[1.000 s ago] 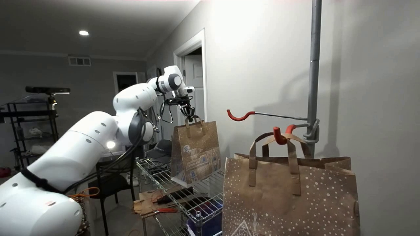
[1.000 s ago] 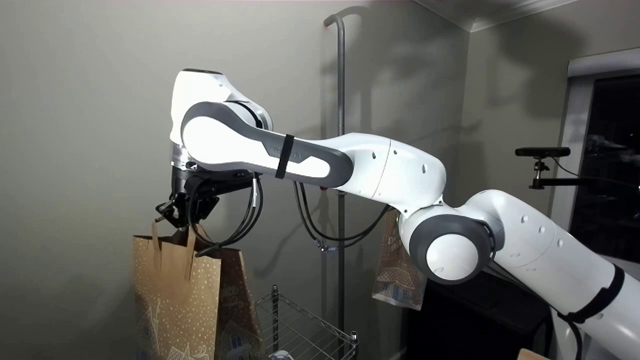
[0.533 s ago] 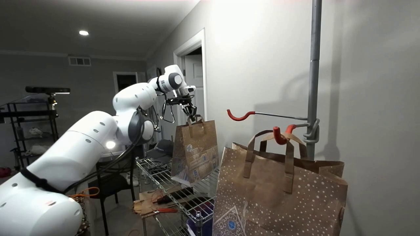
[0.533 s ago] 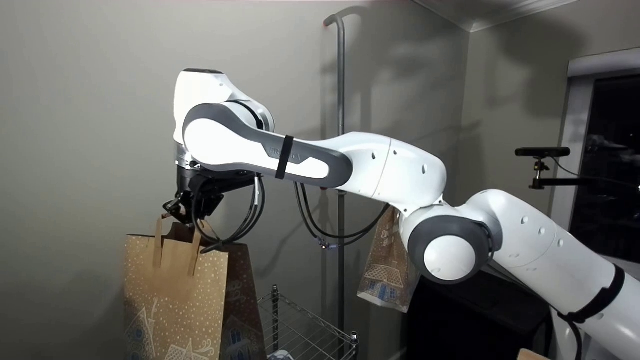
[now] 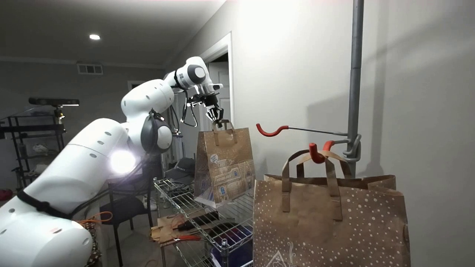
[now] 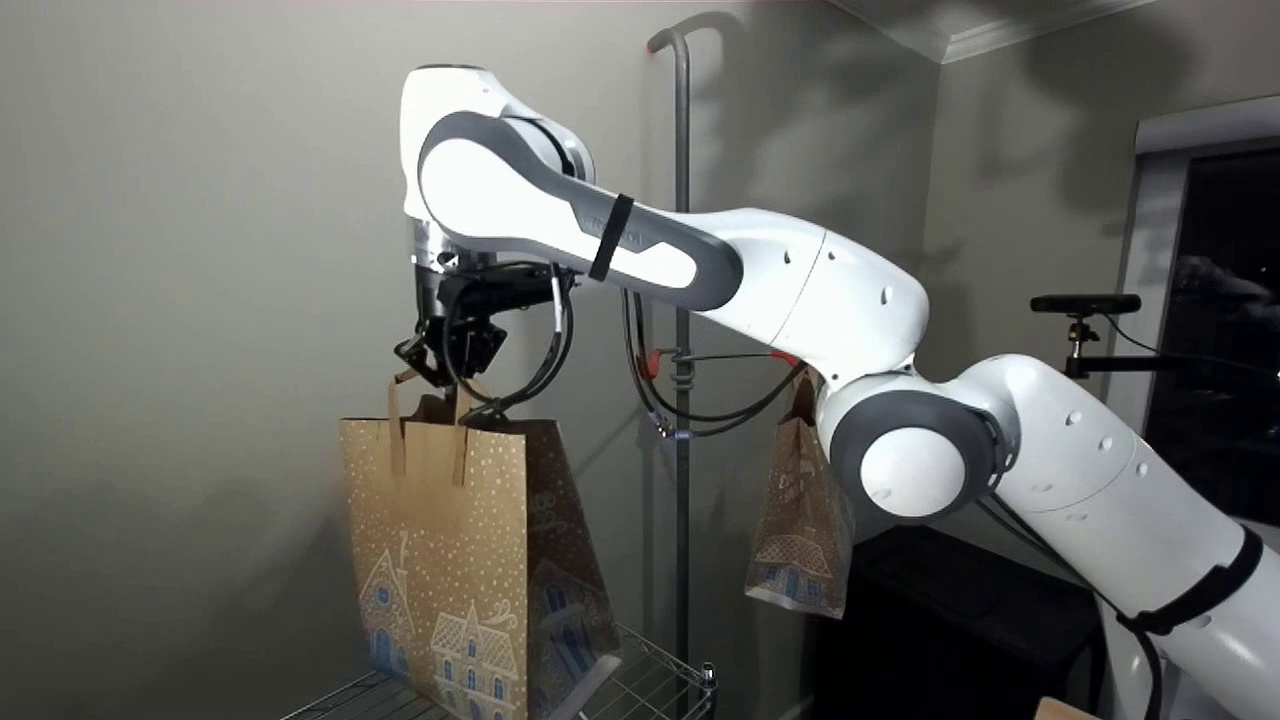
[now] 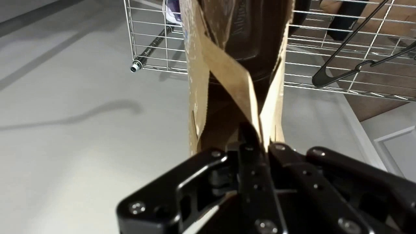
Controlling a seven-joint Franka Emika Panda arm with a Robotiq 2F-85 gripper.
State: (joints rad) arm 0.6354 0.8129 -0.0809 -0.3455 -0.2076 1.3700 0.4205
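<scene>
Black chair [image 5: 126,209] far left of the gripper [image 5: 219,123] and lower, as an exterior view shows it. Next, grey cap [image 5: 182,170], below and left, by the end of the wire shelf [image 5: 240,212]. Then the gripper itself: fingers pressed together, clamped on the handles [image 7: 232,76] of a brown paper bag [image 5: 228,157], which hangs right underneath. Wrist view has both handles meeting at the fingertips; how deep they sit is hidden. Bag bottom is low over the shelf; can't tell if it touches. Right of the gripper, slightly lower, apart: red hook [image 5: 274,132]. Further right and lower: second bag [image 5: 326,230], hung by its loops on a red prong [image 5: 314,152]; past that, grey pole [image 5: 356,74].

Risks, my read: a shallow pinch could let the handles slide, and one going first would tip the bag. Moving while low could catch the bottom on shelf wires. Fast sideways motion would likely start a swing, maybe knocking the second bag or the hook. Load unseen; heavy contents could tear a handle.
</scene>
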